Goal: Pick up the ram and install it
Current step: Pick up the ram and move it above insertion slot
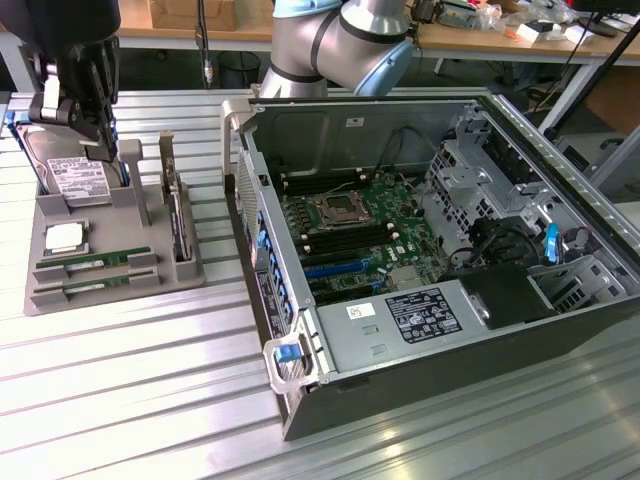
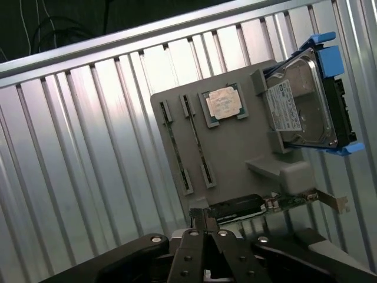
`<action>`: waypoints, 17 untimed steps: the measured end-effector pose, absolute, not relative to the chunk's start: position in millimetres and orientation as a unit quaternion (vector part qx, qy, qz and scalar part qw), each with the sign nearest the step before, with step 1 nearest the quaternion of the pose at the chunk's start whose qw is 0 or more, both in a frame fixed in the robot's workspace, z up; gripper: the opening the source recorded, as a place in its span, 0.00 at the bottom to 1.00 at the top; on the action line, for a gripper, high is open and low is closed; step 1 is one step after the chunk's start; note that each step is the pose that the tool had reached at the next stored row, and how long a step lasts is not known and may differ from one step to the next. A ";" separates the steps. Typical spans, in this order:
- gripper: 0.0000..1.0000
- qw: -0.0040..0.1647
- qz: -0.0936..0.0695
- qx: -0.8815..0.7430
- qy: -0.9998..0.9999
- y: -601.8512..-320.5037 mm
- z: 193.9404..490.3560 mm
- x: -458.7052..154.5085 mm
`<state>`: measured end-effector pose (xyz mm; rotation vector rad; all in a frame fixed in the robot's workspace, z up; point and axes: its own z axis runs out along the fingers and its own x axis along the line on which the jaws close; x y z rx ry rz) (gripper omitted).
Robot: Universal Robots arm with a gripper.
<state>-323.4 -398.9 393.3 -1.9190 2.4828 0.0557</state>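
2 ram sticks (image 1: 95, 262) stand on edge in the grey holder (image 1: 105, 225), presumably for pinching; the gripper (image 2: 206, 224) hovers above it, fingers together, empty.

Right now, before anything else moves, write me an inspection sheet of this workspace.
Surface: ribbed metal table, carrying a grey holder tray and an open computer case.
Job's things: ram sticks, two, lying in the tray's slots, neither lifted; motherboard exposed inside the case.
Clutter: hard drive, processor chip and an upright card, all on the tray.
Grippers: gripper shut, holding nothing, above the tray.
Cables: black cables inside the case.
Surroundings: workbenches with boxes behind the table.
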 end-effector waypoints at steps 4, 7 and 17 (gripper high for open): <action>0.11 0.001 0.018 -0.629 0.777 -398.9 393.3 -323.4; 0.11 0.001 0.018 -0.641 0.767 -398.9 393.3 -323.4; 0.11 0.000 0.018 -0.676 0.736 -398.9 393.3 -323.4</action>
